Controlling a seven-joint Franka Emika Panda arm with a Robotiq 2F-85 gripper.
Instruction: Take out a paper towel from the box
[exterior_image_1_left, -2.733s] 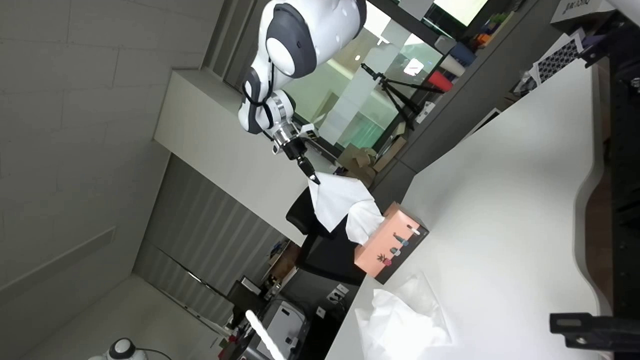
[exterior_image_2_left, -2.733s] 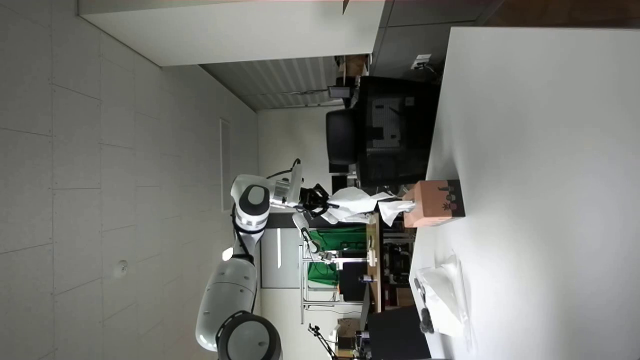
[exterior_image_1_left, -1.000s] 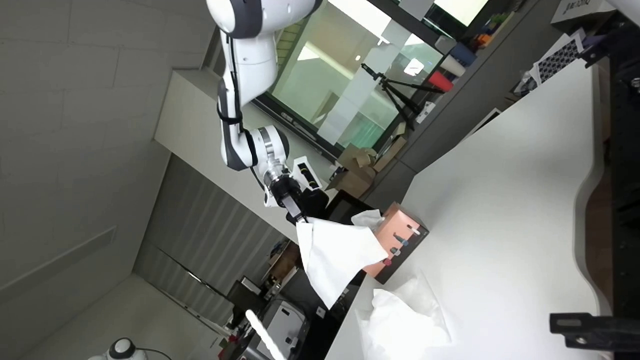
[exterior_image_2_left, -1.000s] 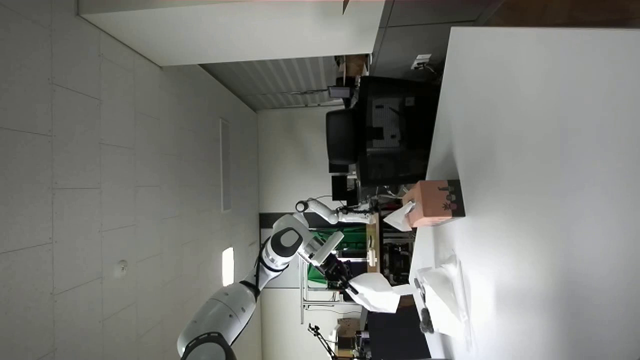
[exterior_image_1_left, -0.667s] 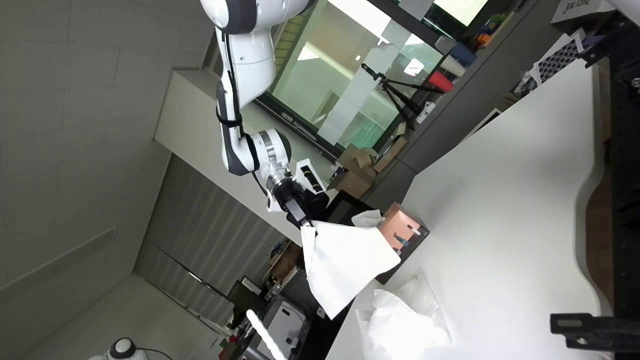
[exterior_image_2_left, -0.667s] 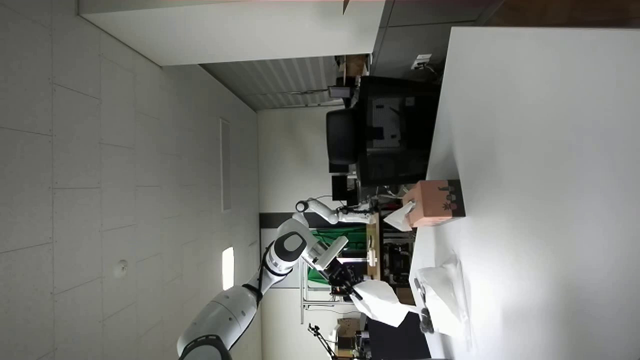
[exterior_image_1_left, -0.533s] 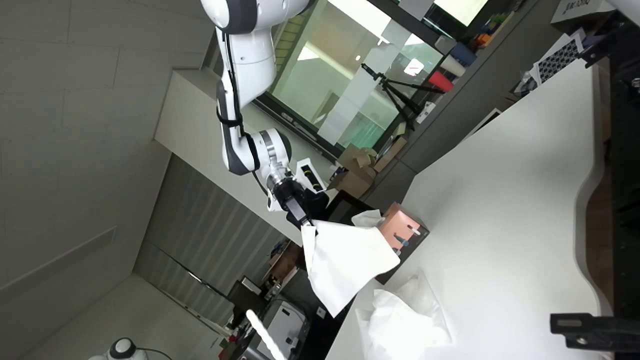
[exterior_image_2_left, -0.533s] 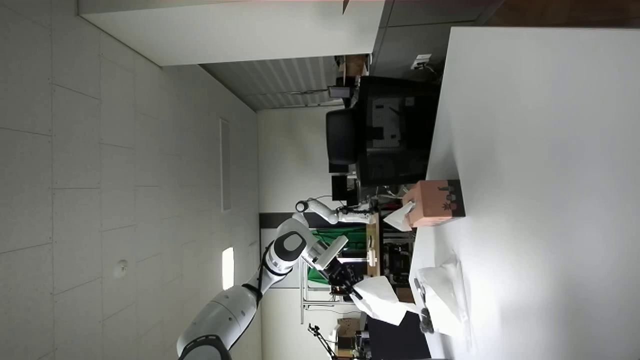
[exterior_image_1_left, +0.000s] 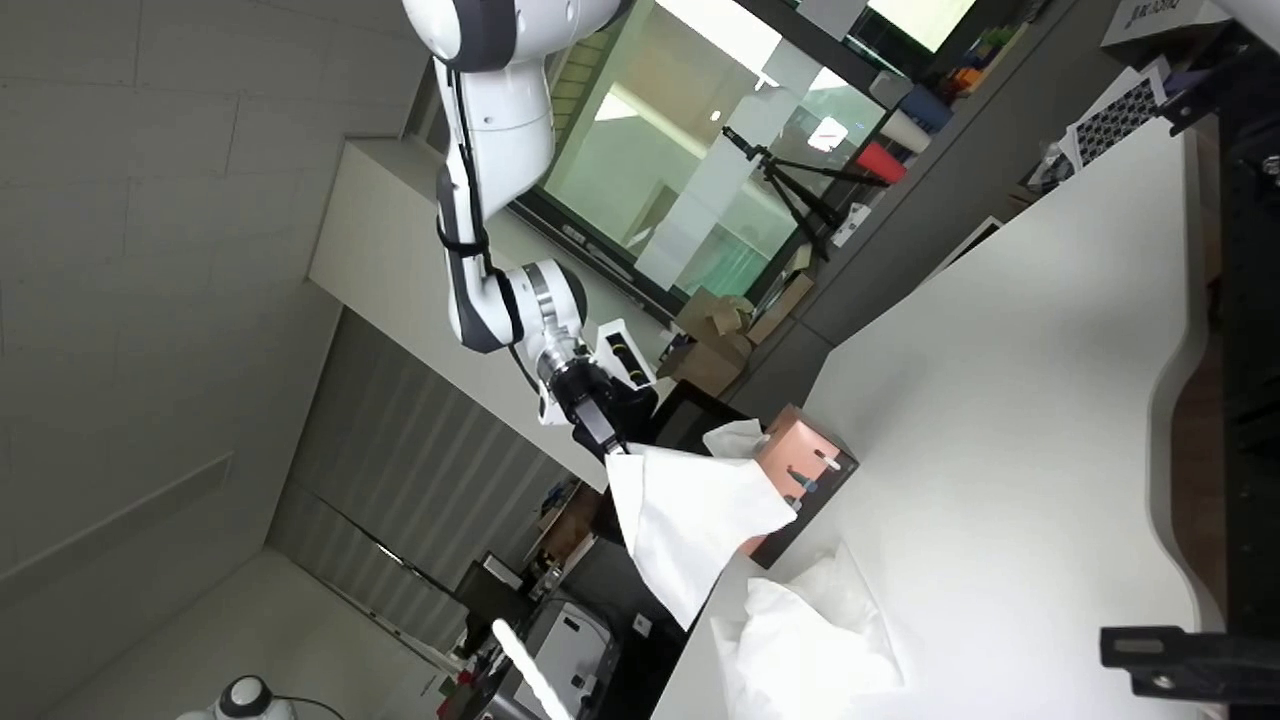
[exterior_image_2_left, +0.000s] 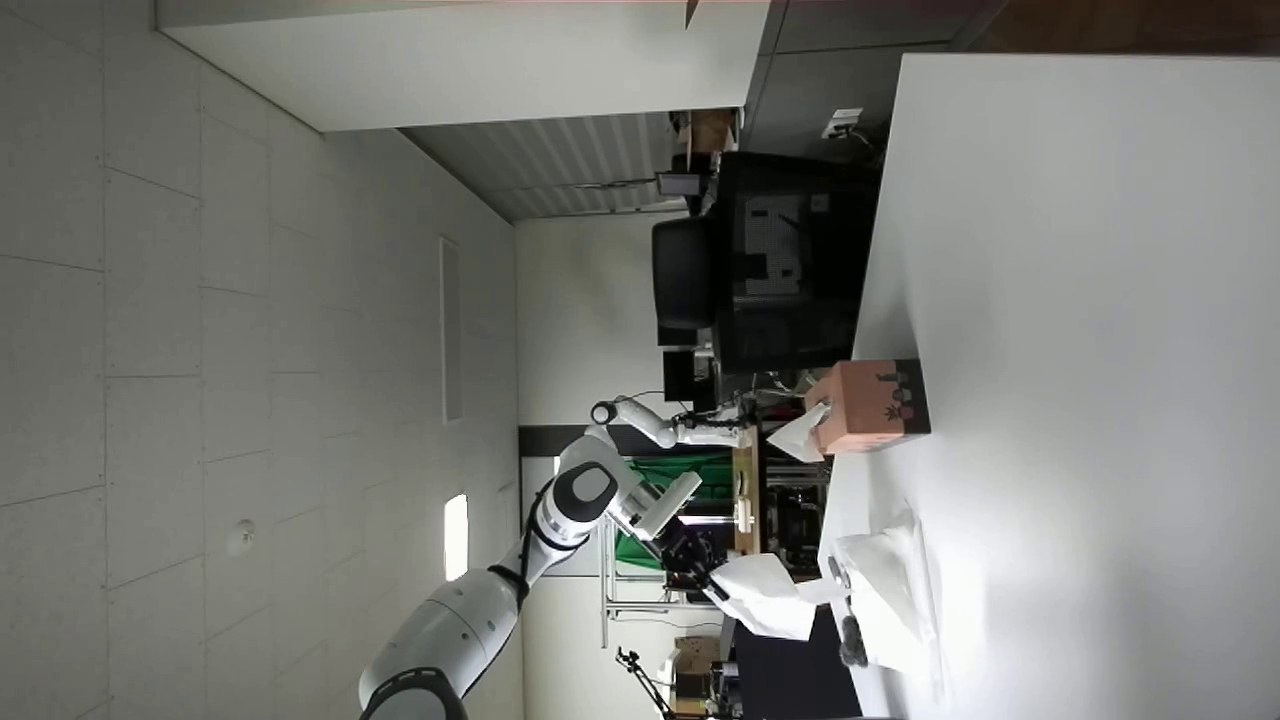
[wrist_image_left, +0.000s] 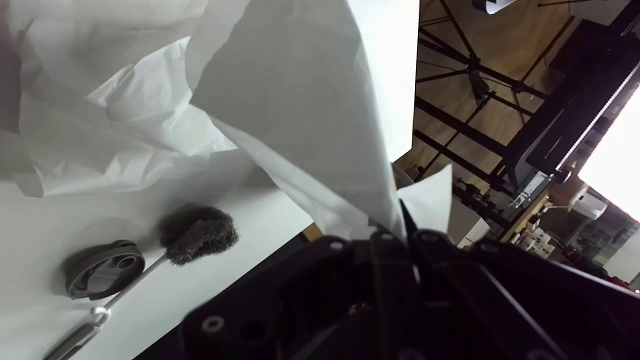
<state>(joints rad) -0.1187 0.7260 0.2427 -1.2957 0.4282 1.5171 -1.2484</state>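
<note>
The arm (exterior_image_2_left: 450, 620) is bent at its joints, and its wrist leans at a slant down toward the white table (exterior_image_2_left: 1080, 250). The gripper (exterior_image_1_left: 621, 450) hangs above the table. Its two fingers (wrist_image_left: 387, 252) are nearly together and pinch a gathered part of the paper towel (exterior_image_1_left: 690, 520). The paper towel is outside the box (exterior_image_2_left: 868, 408) and hangs apart from it. Another sheet (exterior_image_2_left: 797, 436) sticks up from the box. Whether the paper towel touches the crumpled white heap (exterior_image_1_left: 815, 655) on the table, I cannot tell.
</note>
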